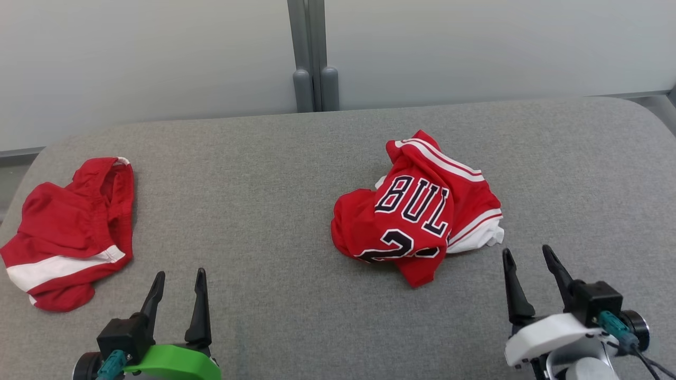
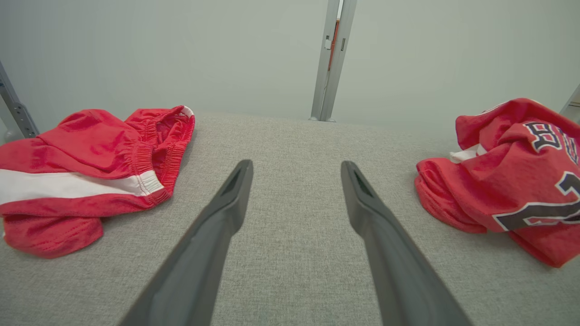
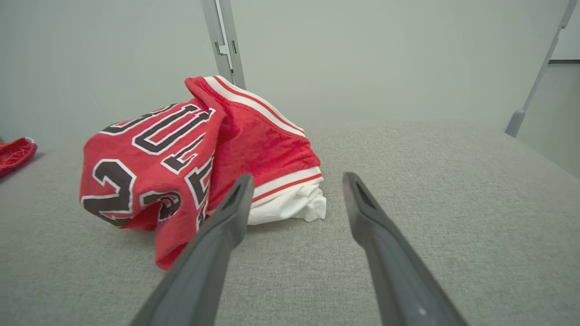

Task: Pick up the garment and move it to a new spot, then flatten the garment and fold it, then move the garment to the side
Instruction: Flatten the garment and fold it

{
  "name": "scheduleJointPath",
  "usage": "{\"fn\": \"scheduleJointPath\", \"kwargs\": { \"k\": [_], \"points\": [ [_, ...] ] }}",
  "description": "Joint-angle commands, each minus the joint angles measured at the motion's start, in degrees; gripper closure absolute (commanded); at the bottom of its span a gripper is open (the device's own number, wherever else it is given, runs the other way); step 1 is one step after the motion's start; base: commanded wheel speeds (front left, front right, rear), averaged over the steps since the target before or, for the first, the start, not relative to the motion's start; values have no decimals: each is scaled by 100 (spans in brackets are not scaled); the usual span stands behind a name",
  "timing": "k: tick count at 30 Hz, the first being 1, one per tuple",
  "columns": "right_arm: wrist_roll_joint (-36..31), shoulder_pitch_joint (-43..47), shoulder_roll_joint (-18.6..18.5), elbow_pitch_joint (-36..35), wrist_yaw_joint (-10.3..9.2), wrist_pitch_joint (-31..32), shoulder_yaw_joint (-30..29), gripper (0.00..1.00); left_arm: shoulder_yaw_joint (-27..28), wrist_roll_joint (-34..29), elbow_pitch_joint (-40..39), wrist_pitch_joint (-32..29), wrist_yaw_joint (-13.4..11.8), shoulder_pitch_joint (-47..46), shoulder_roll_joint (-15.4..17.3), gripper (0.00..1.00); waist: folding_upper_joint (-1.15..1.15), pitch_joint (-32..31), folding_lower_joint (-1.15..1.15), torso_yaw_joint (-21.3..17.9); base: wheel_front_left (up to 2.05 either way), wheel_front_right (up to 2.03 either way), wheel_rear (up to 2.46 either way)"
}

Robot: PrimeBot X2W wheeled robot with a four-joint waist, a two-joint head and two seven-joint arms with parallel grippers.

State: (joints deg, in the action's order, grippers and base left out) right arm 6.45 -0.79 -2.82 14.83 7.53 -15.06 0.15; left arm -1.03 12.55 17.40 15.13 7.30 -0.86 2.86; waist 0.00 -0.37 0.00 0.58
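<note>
The garment point(image 1: 417, 211), a crumpled red jersey with black-and-white lettering and white trim, lies bunched right of centre on the grey padded table point(image 1: 274, 174). It also shows at the right edge of the left wrist view, garment point(image 2: 507, 181), and ahead-left of my right fingers, garment point(image 3: 181, 158). My right gripper point(image 1: 527, 250) stands open just right of and nearer than the jersey's white hem, touching nothing; the same right gripper point(image 3: 297, 177) is empty. My left gripper point(image 1: 180, 273) is open over bare table at the lower left, and the left gripper point(image 2: 297, 165) is also empty.
Red shorts point(image 1: 68, 232) with a white band lie loosely piled at the table's left edge, shorts point(image 2: 86, 163), shorts point(image 3: 16, 154). A grey post point(image 1: 315, 79) and pale wall panels stand behind the table's far edge. Bare fabric stretches between the two garments.
</note>
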Motion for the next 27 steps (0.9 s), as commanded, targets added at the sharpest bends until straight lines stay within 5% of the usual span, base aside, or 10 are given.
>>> {"fn": "scheduleJointPath", "kwargs": {
  "k": [1, 12, 19, 27],
  "points": [
    [-53, -227, -13, -12, -8, 56, 83, 0, 1, 30, -5, 3, 20, -94, 6, 0, 0, 19, 0, 14, 0, 0, 0],
    [191, -1871, -563, 722, -8, 1833, 22, 0, -300, 82, -45, 3, 17, -264, 7, 0, 0, 300, 0, 416, 0, 0, 0],
    [756, -2438, -1025, 1559, -8, 2308, -142, 0, -491, 80, -26, 3, 18, -434, 9, 0, 0, 612, 0, 785, 0, 0, 0],
    [1727, -2727, -1382, 2132, -7, 2683, 312, 0, -569, 34, -124, 3, 18, -600, 9, 0, 0, 934, 0, 1018, 0, 0, 0]
  ]
}}
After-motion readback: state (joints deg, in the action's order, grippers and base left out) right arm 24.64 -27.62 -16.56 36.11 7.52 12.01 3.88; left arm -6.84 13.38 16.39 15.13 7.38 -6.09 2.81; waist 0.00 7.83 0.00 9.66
